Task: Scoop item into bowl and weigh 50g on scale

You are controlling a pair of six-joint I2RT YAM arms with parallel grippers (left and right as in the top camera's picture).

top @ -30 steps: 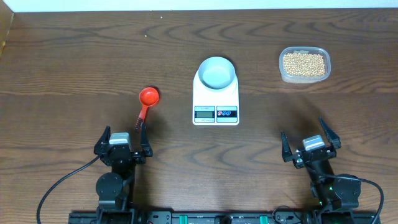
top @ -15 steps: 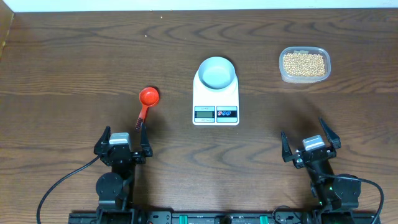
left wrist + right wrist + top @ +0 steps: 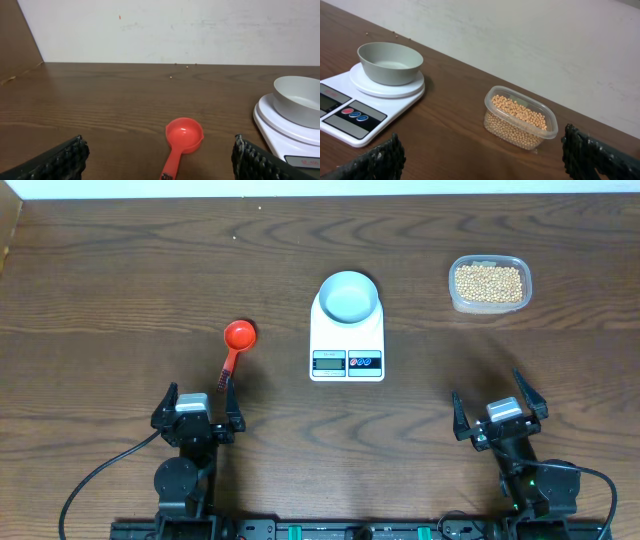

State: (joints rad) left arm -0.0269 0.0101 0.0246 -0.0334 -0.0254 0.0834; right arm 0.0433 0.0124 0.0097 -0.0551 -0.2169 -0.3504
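The pale blue-white bowl (image 3: 349, 296) stands empty on the white scale (image 3: 347, 345) at the table's middle; both also show in the left wrist view (image 3: 298, 100) and the right wrist view (image 3: 390, 62). The tan beans (image 3: 488, 282) fill a clear plastic tub (image 3: 489, 307) at the back right, seen too in the right wrist view (image 3: 520, 116). A red scoop (image 3: 236, 340) lies left of the scale, handle toward my left gripper (image 3: 198, 395), which is open and empty just in front of the handle's end (image 3: 162, 167). My right gripper (image 3: 497, 403) is open and empty near the front right.
A white wall (image 3: 165, 30) runs along the table's far edge. A few stray beans (image 3: 186, 66) lie near that edge. A wooden panel (image 3: 20, 45) stands at the left side.
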